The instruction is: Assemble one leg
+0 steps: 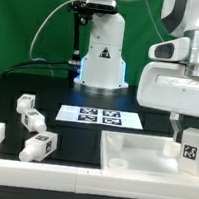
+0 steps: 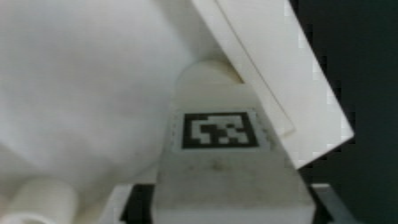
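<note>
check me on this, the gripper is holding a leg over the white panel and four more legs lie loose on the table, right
Not quite: only three loose legs lie on the table, as the exterior view shows. The rest holds: the gripper is shut on the leg over the white panel.

White glossy arm [image 1: 180, 82] with grey metal wrist ring; base [image 1: 102, 58] glows blue, black triangle mark.

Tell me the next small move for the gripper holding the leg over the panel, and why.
Probably turn the leg to screw it in, keeping it upright. The gripper is shut on it at the corner of the white panel on the exterior view's right, and the wrist view shows the leg right against the panel's raised edge, though whether it is seated is unclear.
</note>
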`<move>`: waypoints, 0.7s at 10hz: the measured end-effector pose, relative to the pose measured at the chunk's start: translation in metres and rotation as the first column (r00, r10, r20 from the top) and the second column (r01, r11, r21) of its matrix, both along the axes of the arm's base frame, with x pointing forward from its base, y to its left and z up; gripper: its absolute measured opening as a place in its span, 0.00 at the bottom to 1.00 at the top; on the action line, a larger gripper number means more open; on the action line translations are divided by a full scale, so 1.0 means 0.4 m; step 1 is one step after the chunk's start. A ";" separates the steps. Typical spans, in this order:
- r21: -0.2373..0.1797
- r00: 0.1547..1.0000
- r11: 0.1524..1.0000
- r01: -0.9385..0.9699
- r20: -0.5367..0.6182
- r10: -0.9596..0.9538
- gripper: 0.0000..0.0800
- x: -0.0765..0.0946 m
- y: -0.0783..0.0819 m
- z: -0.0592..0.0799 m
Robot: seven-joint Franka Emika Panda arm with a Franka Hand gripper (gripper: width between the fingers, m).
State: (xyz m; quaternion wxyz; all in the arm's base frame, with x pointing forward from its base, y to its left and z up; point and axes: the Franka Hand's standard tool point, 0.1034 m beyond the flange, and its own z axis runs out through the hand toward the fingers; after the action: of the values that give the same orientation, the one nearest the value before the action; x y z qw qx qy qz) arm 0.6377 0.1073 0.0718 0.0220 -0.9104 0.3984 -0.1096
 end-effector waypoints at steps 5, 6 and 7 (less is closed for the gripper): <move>0.203 0.800 0.777 0.596 -0.064 -0.597 0.36 -0.004 -0.014 -0.004; 0.224 0.760 0.730 0.645 -0.093 -0.643 0.36 -0.004 -0.012 -0.004; 0.234 0.712 0.678 0.697 -0.113 -0.693 0.36 -0.006 -0.010 -0.005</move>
State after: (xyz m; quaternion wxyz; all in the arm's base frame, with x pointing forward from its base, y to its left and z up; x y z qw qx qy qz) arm 0.6352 0.1034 0.0698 0.0947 -0.6806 0.7248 -0.0498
